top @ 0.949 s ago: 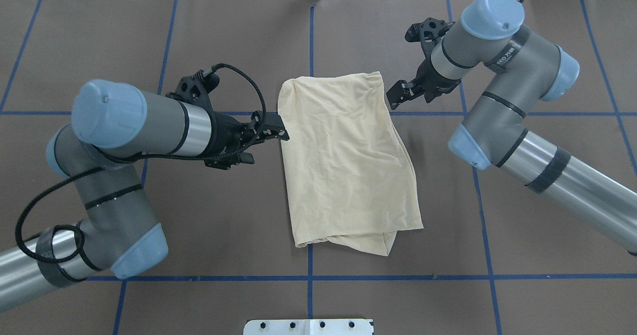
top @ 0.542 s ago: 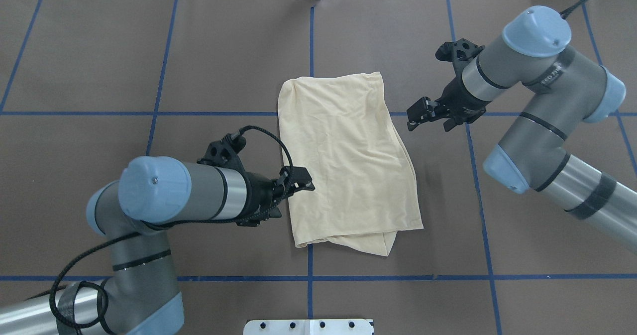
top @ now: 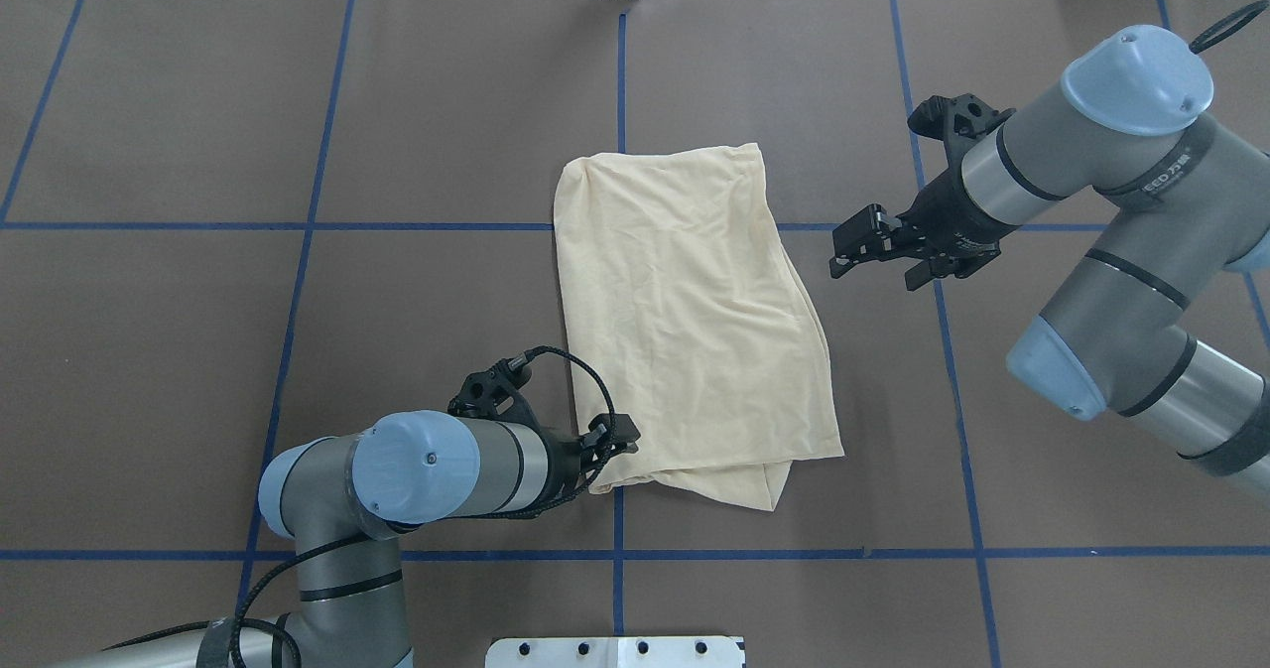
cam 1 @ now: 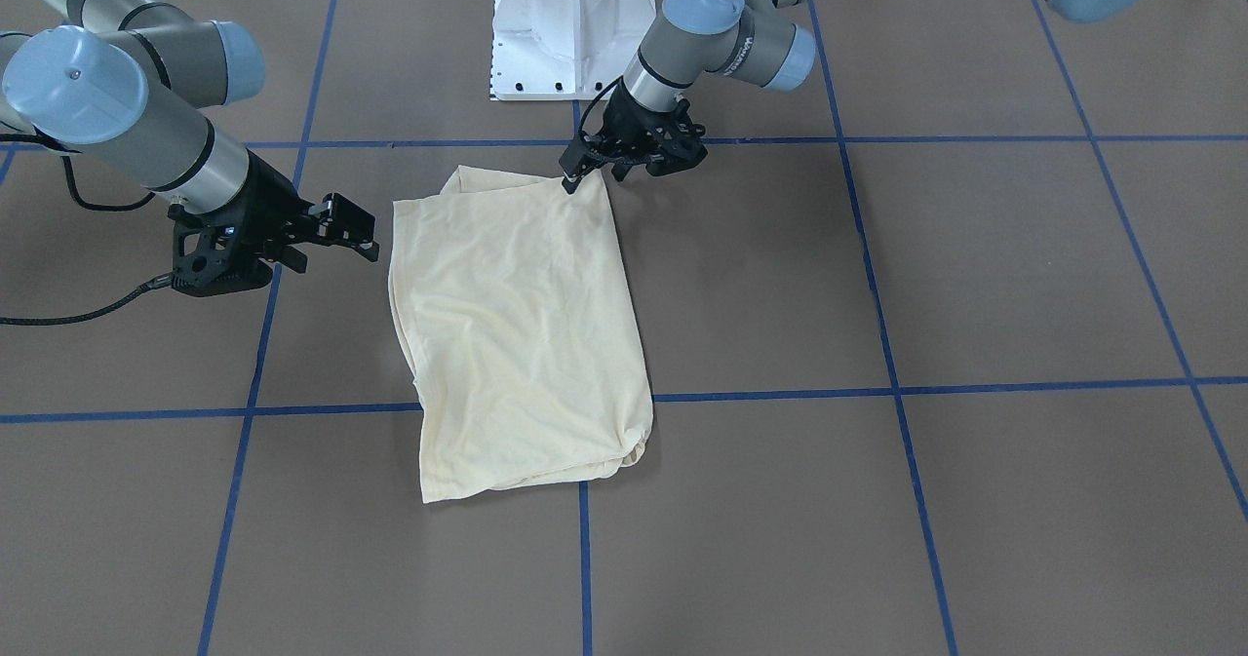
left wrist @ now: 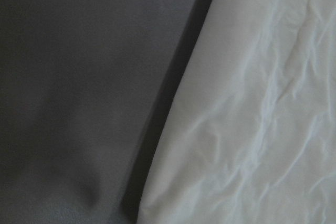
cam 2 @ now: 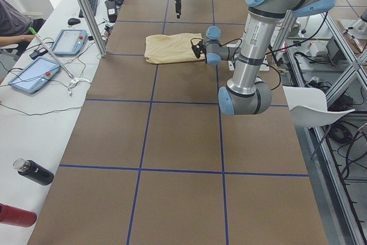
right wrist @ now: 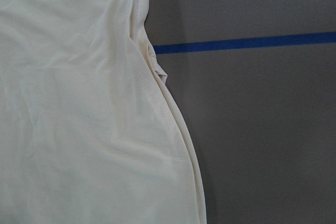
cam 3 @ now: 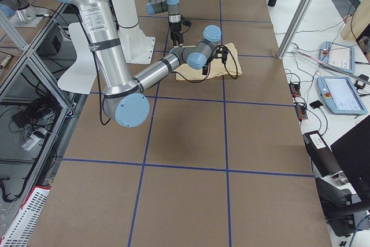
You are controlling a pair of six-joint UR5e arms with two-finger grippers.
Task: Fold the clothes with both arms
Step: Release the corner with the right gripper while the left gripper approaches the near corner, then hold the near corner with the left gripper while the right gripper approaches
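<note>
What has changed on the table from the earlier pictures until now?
The left gripper moved along the T-shirt's left edge toward the robot, down to its near corner. The right gripper drew back to the right, away from it. No grasp or release is visible. The T-shirt lies as before.

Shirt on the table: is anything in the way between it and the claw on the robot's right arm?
No. Only bare brown table lies between the right claw and the shirt; nothing visible blocks the way.
</note>
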